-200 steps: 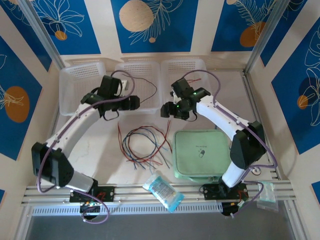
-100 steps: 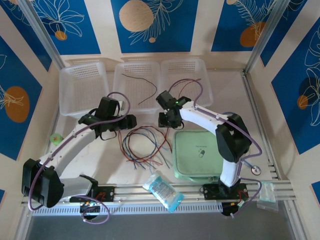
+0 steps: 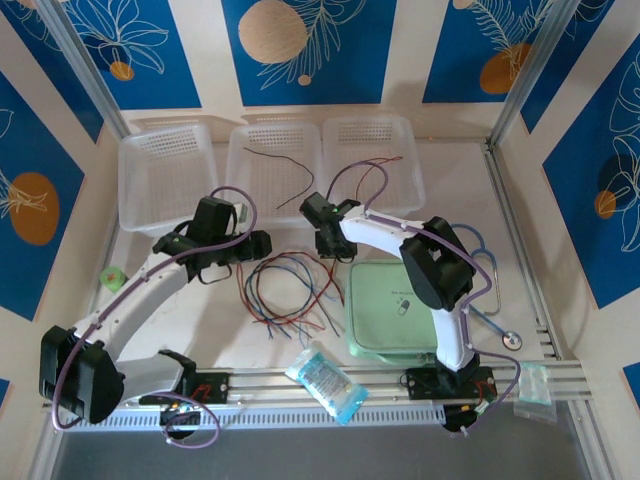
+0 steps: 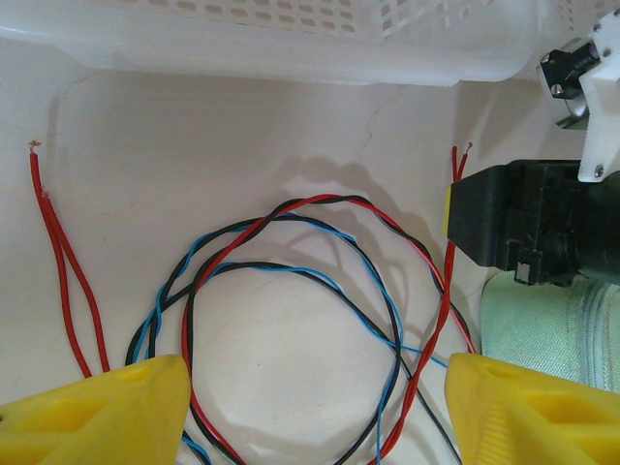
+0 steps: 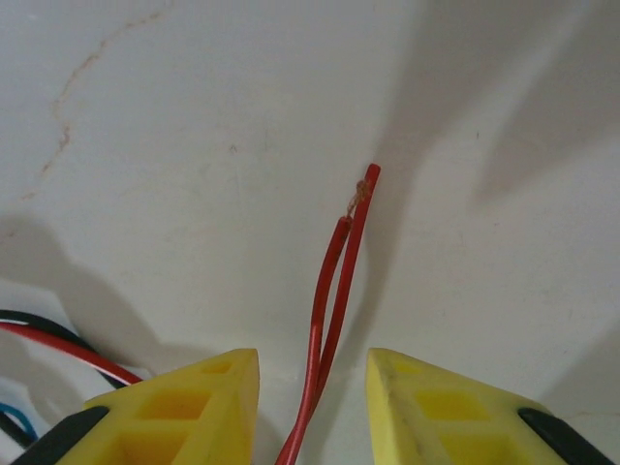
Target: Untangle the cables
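We find the cables [image 3: 290, 292] looped on the table [image 3: 210, 320], between both arms, just beside the green pouch [image 3: 400, 310]; the left gripper [image 4: 315, 392] stands spread wide over the loops, pinching nothing; the right gripper [image 5: 312, 387] straddles two red wire ends [image 5: 337, 262], fingers narrowly apart, not yet pressing them.

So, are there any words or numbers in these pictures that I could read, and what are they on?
No text here can be read.
green pouch: a small dark mark with a line of print on its top, too small to read.
clear packet at the near edge of the table: any print on it is too blurred to read.
blue wall panels: only painted leaves and circles, no words.
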